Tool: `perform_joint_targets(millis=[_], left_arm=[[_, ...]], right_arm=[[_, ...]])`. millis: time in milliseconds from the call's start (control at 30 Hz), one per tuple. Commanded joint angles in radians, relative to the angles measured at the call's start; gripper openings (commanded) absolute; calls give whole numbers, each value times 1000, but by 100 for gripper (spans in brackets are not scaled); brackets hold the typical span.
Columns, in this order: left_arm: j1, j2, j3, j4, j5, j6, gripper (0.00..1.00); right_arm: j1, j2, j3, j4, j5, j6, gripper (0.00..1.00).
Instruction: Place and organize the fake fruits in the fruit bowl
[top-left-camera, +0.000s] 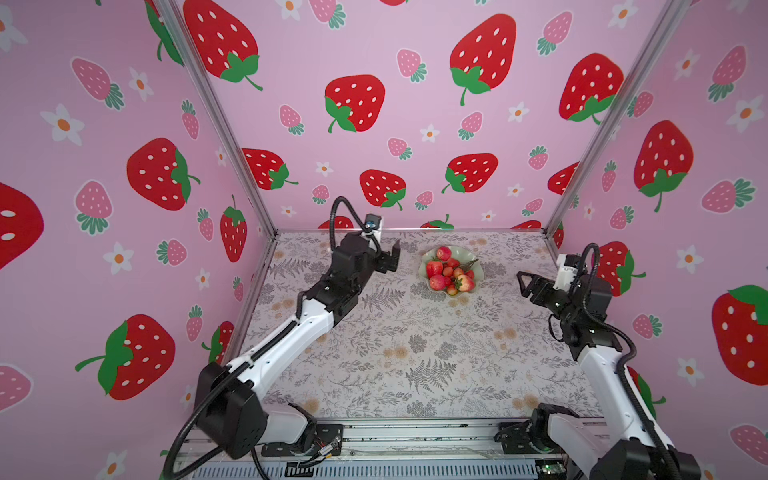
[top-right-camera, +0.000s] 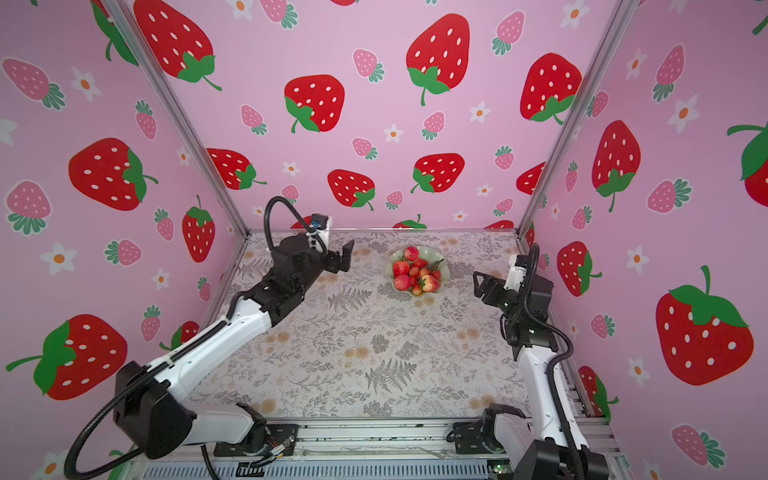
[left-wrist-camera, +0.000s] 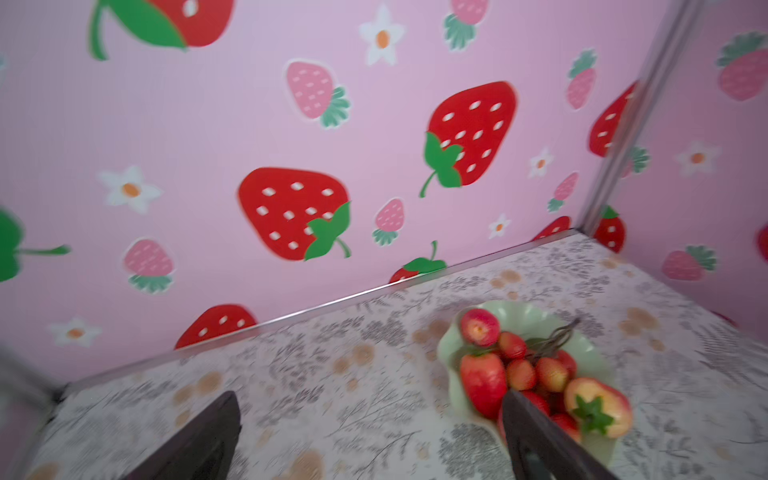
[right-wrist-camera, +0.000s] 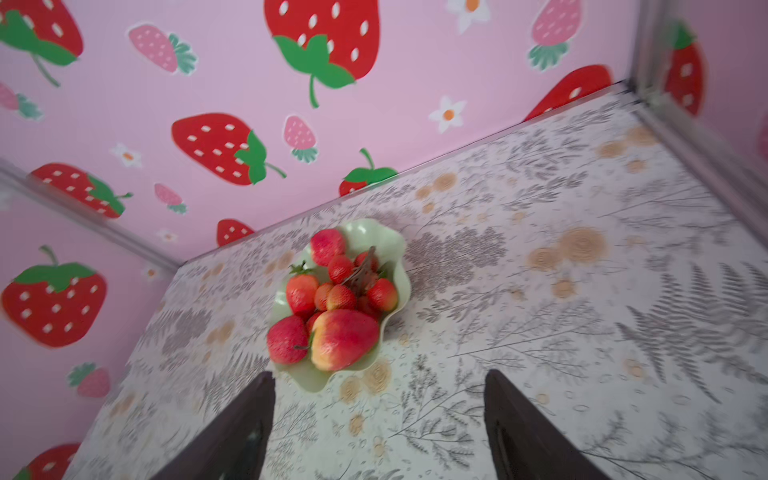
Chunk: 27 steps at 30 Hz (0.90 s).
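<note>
**Q:** What did the fruit bowl look like, and where did it stand?

**A:** The fruit bowl was pale green and glossy, with a wavy scalloped rim. It stood on the floral worktop, toward the back wall and between the two arms. All the fake fruits lay heaped inside it.

**Q:** Which way did the fruits point?

**A:** In both top views, one red strawberry lay at the bowl's left side. Its green cap faced the back wall and its tip faced the front. A paler, red-yellow strawberry lay on its side at the front rim, its long axis across the view and its cap to the left. Two round apple-like fruits sat at the back and the front left. The cherries filled the middle, their brown stems reaching toward the right rim.

**Q:** And the tools?

**A:** The left tool hung just left of the bowl, jaws spread wide, holding nothing. The right tool hung well to the right, jaws also apart and empty.
</note>
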Motion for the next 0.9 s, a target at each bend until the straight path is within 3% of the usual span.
perform_joint_targets(millis=[0,100,200,300,367,433,467,600,667,767,867], left_arm=[[109,-162,-200,-109,-206,-112,99],[203,-283,-414,-80,-344,-180,99],[234,-286,-590,73,-477,-171,99],[279,-114,-713,444,-375,-105,99],[309,35,-698,572,-279,-78,99],[305,111,-643,588,-165,-6,99],[302,153,-637,630,-176,16,99],[462,268,-712,866,72,-89,99],[475,244,-701,804,86,-98,99],[446,258,-636,698,-19,-103,99],[441,261,-637,707,-25,-98,99]], right_arm=[[-16,-112,-146,47,286,-31,81],[-16,-186,-297,183,447,-38,81],[-17,-178,-470,453,506,-57,80],[-13,-77,-595,759,530,-106,80],[-10,36,-615,927,512,-174,80],[-7,154,-616,1062,492,-229,80],[-7,199,-617,1119,477,-244,80],[-4,388,-622,1390,356,-260,80],[4,470,-606,1465,296,-276,80],[60,614,-594,1597,238,-353,85],[153,682,-577,1654,299,-447,89]])
